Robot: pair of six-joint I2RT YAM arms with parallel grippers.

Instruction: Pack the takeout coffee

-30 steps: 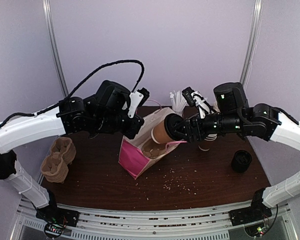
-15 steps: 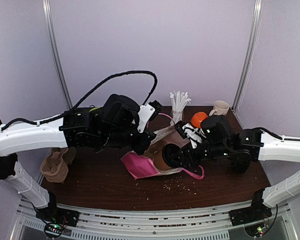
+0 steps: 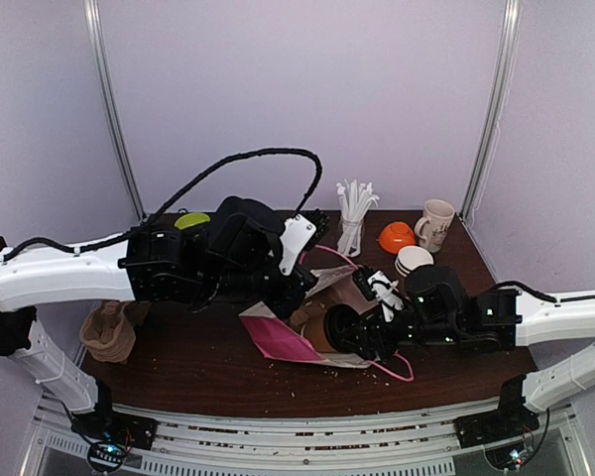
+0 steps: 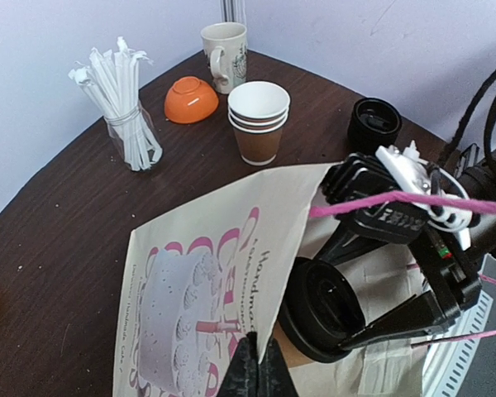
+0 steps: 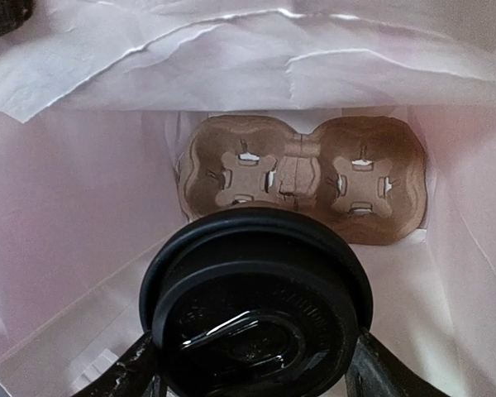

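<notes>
The takeout coffee [image 5: 256, 306], a brown paper cup with a black lid, lies sideways between the fingers of my right gripper [image 5: 255, 357], which is shut on it. Its lid faces the right wrist camera. The cup [image 3: 320, 332] sits in the mouth of the tipped pink-and-white paper bag [image 3: 278, 339]. A brown two-cup carrier [image 5: 306, 178] rests at the bag's bottom. My left gripper [image 4: 260, 368] is shut on the bag's upper edge [image 4: 198, 281] and holds the mouth open just above the lid [image 4: 326, 310]. From above, the left gripper [image 3: 302, 286] sits over the bag.
Behind the bag stand a jar of straws [image 3: 352, 213], an orange bowl [image 3: 395, 236], a cream mug [image 3: 434, 223] and stacked lidless paper cups [image 3: 414, 260]. Black lids [image 4: 374, 124] lie to the right. Brown carriers [image 3: 109, 332] are piled at the table's left edge.
The bag has shifted a little to the right and toward the front. My right gripper dropped and carried the cup into its mouth. The left arm swung right and down with the bag edge.
</notes>
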